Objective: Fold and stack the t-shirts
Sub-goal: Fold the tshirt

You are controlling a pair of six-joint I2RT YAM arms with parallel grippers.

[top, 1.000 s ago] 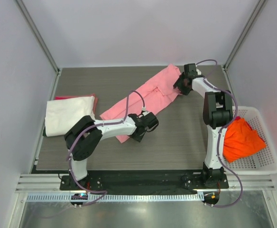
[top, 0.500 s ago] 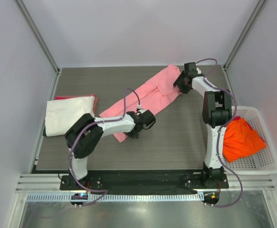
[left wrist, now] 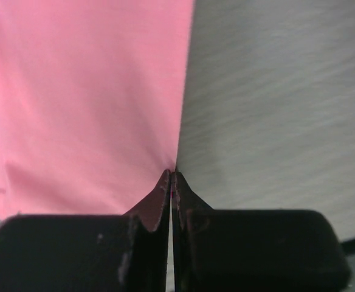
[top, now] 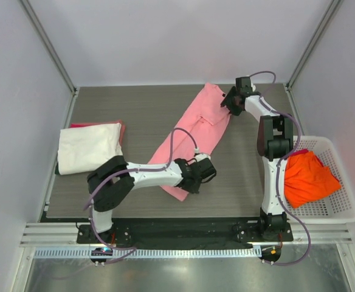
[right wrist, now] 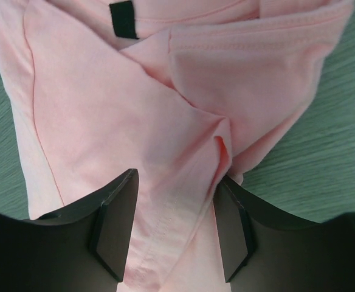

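L gripper [top: 188, 184] has closed on near hem of pink t-shirt [top: 197, 128] & dragged it toward me. Shirt now lies straighter across desk [top: 135, 109], stretched for folding, I judge. L arm low, reaching right. R gripper [top: 228, 101] straddles collar end, fingers apart; grip: can't tell.

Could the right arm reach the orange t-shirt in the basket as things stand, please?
Probably yes: the orange t-shirt lies uncovered in the basket beside its base, though the right gripper must leave the pink t-shirt it straddles.
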